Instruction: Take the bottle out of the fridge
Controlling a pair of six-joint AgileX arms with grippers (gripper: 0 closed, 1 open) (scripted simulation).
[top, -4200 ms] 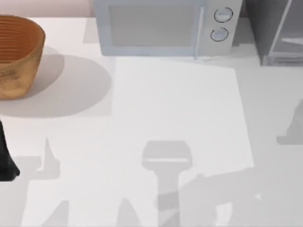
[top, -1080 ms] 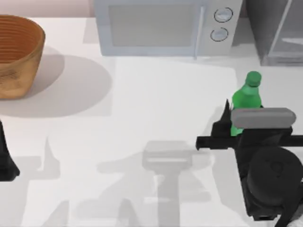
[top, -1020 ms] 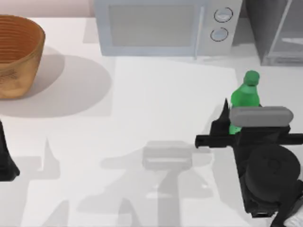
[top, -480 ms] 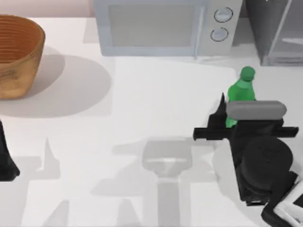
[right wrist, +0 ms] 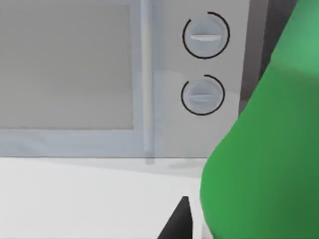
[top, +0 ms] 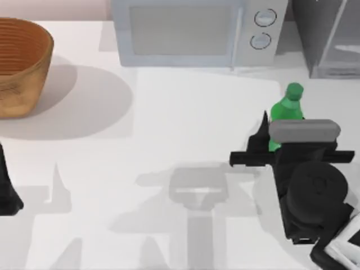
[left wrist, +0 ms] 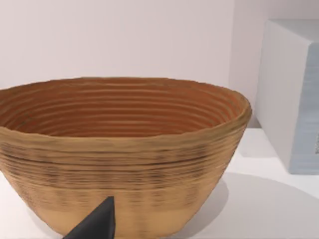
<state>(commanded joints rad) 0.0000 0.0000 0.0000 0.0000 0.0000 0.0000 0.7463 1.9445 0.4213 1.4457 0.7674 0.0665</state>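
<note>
The green bottle (top: 288,109) stands upright over the open table at the right, in front of the microwave's right end and outside the dark grey fridge (top: 326,34) at the back right corner. My right gripper (top: 281,135) is shut on the bottle's lower body, with one dark fingertip (top: 263,126) showing at the bottle's left side. In the right wrist view the bottle (right wrist: 264,149) looms close beside that fingertip (right wrist: 180,219). My left gripper (top: 4,185) is parked at the table's left edge.
A whitish microwave (top: 197,34) with two round knobs (right wrist: 203,64) stands at the back centre. A woven basket (top: 19,62) sits at the back left, close in front of the left wrist camera (left wrist: 124,149). Bare white tabletop (top: 169,124) lies between them.
The right arm has come into view holding the bottle. Over the last second it carried the bottle slightly left and toward the back. It has barely moved in the last half second.
</note>
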